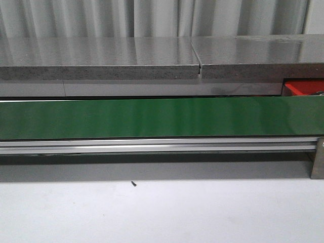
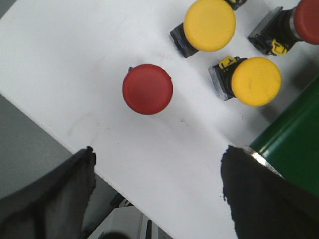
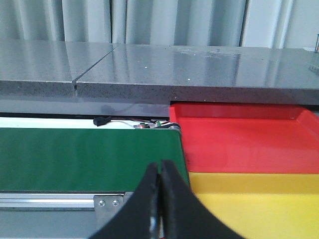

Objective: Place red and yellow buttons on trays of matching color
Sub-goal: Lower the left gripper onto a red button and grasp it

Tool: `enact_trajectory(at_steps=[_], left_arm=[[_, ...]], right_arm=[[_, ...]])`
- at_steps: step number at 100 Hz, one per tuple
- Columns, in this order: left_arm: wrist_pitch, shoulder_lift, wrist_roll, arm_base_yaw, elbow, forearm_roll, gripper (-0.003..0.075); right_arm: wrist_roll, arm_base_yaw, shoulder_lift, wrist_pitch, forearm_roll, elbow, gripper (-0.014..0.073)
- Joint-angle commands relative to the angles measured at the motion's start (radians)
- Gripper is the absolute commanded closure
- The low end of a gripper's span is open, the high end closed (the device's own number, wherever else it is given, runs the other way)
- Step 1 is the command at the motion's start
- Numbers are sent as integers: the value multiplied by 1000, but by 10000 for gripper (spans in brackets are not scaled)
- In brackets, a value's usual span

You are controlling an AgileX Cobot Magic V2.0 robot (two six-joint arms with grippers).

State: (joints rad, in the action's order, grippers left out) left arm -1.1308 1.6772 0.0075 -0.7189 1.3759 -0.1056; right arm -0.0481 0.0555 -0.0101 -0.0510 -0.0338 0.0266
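Nearest our left wrist camera, the left hand [image 2: 157, 191] is spread, dark fingers [image 2: 50, 199] apart over the white matte table [image 2: 75, 59]; the round glossy red mushroom-cap button [image 2: 147, 88] lies just ahead between them, cap up; two yellow buttons [image 2: 210, 24] sit beyond it. Our right hand [image 3: 160, 209] is pressed together, empty, facing the shallow red plastic tray [image 3: 244, 137] and the smooth yellow tray [image 3: 254, 199] beside the green belt [image 3: 84, 157]; we judge the left arm nearer the buttons.
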Motion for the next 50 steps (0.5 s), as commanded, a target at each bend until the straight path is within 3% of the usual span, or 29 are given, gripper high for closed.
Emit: enact_trajectory(at_steps=[1,50], left_arm=[[40,-27,4,-6,18,-18,208],[132,138,29,-4,18,-50,209]], right_arm=[[0,4,-18,73,1,0,708],[0,4,-18,73,1,0,708]])
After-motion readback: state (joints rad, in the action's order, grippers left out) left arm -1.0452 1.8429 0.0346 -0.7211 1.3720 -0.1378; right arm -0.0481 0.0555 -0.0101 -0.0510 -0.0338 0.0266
